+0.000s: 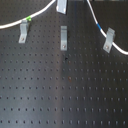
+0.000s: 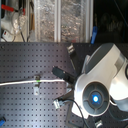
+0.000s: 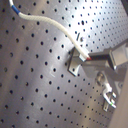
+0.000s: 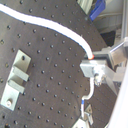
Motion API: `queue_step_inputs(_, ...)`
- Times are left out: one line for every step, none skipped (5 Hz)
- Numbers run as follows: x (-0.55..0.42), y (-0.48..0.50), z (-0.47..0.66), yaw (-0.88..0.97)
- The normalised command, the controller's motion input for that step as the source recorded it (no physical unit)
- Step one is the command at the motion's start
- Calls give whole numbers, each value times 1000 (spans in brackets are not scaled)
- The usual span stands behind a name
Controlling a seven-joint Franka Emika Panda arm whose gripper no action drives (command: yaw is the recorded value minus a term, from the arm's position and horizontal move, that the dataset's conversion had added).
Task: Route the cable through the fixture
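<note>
Nearest my second wrist view, the gripper [image 4: 95, 64] has its jaws clamped on the cable [image 4: 60, 27] above the perforated board [image 4: 50, 75]. In the first exterior view I see the fixture [image 1: 63, 37] upright between two slanted clips [image 1: 23, 33], apart from the cable

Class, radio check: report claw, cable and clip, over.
Claw shut on cable. Cable not yet in middle clip. Nothing blocking the clip.

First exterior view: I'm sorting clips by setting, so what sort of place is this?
Probably a lab bench: a black perforated metal board with a regular hole grid, small grey metal clip posts standing on it, and a long thin white cable draped across.
</note>
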Motion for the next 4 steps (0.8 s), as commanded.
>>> queue_step_inputs(26,77,7,0)
queue_step_inputs(47,654,568,-197)
queue_step_inputs(130,626,447,-257)
queue_step_inputs(19,538,275,-426)
